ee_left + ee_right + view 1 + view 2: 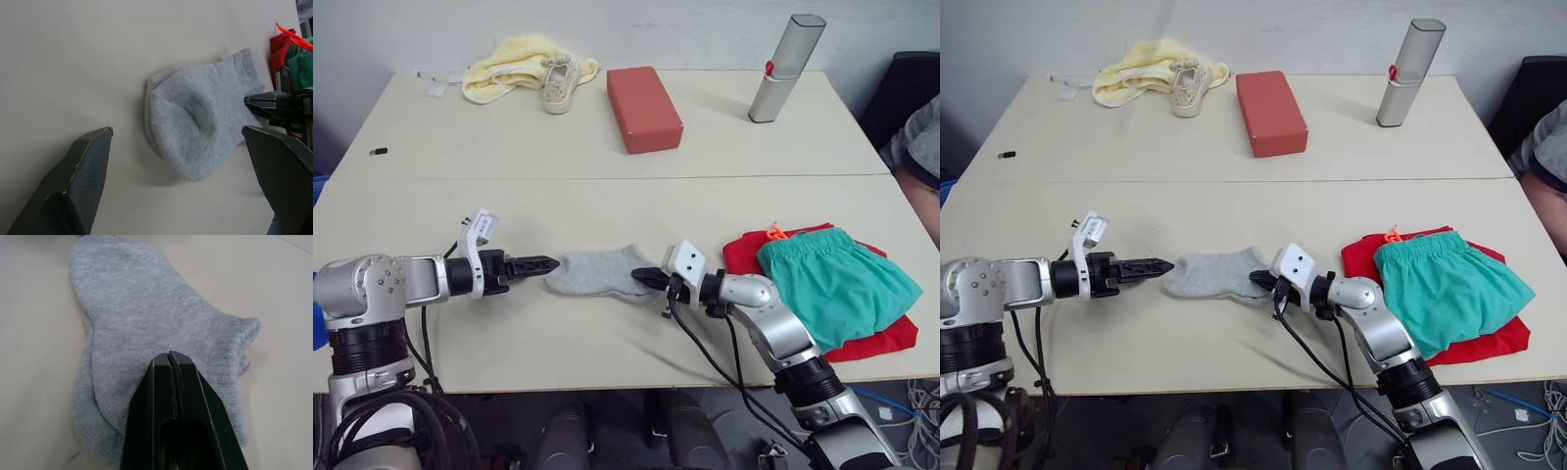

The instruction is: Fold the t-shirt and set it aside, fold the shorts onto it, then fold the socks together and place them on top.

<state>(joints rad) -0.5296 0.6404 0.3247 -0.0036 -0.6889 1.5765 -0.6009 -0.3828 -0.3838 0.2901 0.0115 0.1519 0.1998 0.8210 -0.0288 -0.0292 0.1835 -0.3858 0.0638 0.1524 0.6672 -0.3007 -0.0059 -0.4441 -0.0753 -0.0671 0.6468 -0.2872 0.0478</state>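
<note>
Two grey socks (599, 272) lie stacked on the near part of the table (607, 206), at about six o'clock on it, their long axis running side to side between the two grippers. In the right wrist view one sock sits on the other, edges nearly matched, with the cuff end toward the right arm. The right gripper (649, 278) has its fingers pressed together; their tips sit over the cuff edge of the pair, but whether any knit is pinched between them I cannot tell. The left gripper (546, 262) stands at nine o'clock from the socks, just beside the toe end, its two fingers spread wide with nothing between them. The right gripper is nearer than the left, with one at each end of the pair. At three o'clock from the socks, near the right arm, the teal shorts (832, 279) lie folded on the red t-shirt (886, 338), whose edges show beneath. I judge the socks are laid together and what remains is to lift them onto that stack; the right arm is the better placed, since the stack lies on its side. Farther off, at twelve o'clock, are a red block (643, 108), a yellow cloth (514, 67) with a pale shoe (560, 82), and a silver case (785, 69).
</note>
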